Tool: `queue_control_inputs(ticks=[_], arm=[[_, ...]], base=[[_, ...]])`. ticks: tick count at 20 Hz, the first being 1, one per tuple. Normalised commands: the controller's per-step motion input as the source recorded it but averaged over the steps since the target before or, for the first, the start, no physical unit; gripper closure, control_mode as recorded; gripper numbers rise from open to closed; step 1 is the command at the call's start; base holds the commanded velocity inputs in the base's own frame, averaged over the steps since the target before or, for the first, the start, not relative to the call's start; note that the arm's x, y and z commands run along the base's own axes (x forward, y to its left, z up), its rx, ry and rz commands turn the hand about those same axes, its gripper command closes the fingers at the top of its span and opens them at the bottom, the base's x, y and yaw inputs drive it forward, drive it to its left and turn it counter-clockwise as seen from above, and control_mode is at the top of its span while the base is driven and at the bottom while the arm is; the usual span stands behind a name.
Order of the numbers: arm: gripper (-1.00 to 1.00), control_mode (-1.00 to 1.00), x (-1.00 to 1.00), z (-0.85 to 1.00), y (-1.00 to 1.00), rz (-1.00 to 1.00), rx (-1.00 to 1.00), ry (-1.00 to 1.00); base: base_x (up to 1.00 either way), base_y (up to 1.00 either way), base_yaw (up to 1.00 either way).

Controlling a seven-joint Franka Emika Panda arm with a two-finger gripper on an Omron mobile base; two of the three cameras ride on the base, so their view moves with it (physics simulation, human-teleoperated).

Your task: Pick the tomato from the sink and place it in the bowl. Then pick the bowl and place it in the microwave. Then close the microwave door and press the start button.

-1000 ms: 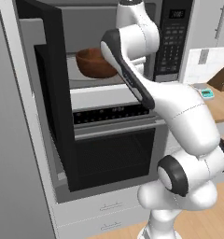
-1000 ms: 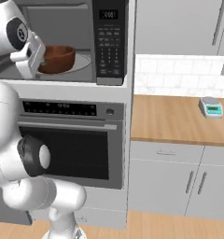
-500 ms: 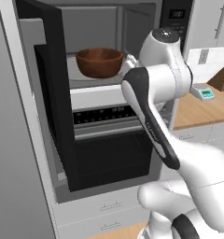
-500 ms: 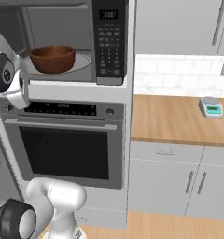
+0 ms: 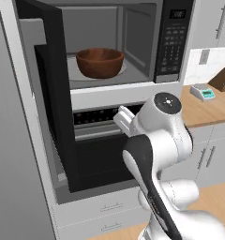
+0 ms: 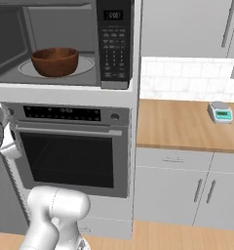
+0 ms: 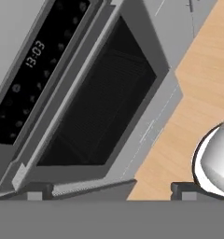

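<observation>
The bowl [image 5: 100, 62] sits inside the microwave [image 5: 133, 42], on the pale round turntable plate [image 5: 121, 71], left of the middle of the cavity in the left base view. Whether the tomato lies in it cannot be told from here; the rim hides the inside. Furthest left in that view, the microwave door [image 5: 56, 89] stands swung wide open, edge-on to the camera and reaching down past the wall oven [image 5: 95, 154] below. Right of the cavity runs the dark button panel [image 5: 172, 40] with its small lit display at the top. The arm [image 5: 156, 154] is folded low in front of the oven, well below the bowl and apart from it. Further right, the wooden tabletop [image 5: 203, 105] carries a small kitchen scale [image 5: 202, 92] and a dark knife block [image 5: 223, 78] by the wall.

In the right base view the bowl [image 6: 55, 60] is again on the plate, the oven [image 6: 68, 146] beneath it, the tabletop [image 6: 182, 124] and scale [image 6: 220, 112] off to the right.

The hand view looks at the oven's dark window [image 7: 100, 102] and clock panel [image 7: 32, 70], tilted, with the wood floor [image 7: 198, 93] to the right. The jaws [image 7: 111, 190] stand wide apart with nothing between them.
</observation>
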Motion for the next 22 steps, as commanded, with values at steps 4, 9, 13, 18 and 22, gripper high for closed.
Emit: queue_control_inputs(ticks=[4, 9, 13, 18, 22], arm=[[-1.0, -1.0, -0.93, -0.17, 0.26, 0.08, -0.02, -0.02], [-1.0, -1.0, -1.0, 0.57, -0.08, 0.29, -0.03, -0.09], [-1.0, -1.0, -0.96, 0.03, 0.2, 0.45, -0.3, 0.0], [-1.0, -1.0, -1.0, 0.12, 0.01, 0.49, -0.4, -0.15], [-1.0, -1.0, -1.0, 0.09, 0.02, 0.44, -0.44, -0.15]], base=[[0.0, 0.0, 0.0], [0.0, 0.0, 0.0], [0.0, 0.0, 0.0], [0.0, 0.0, 0.0], [0.0, 0.0, 0.0]])
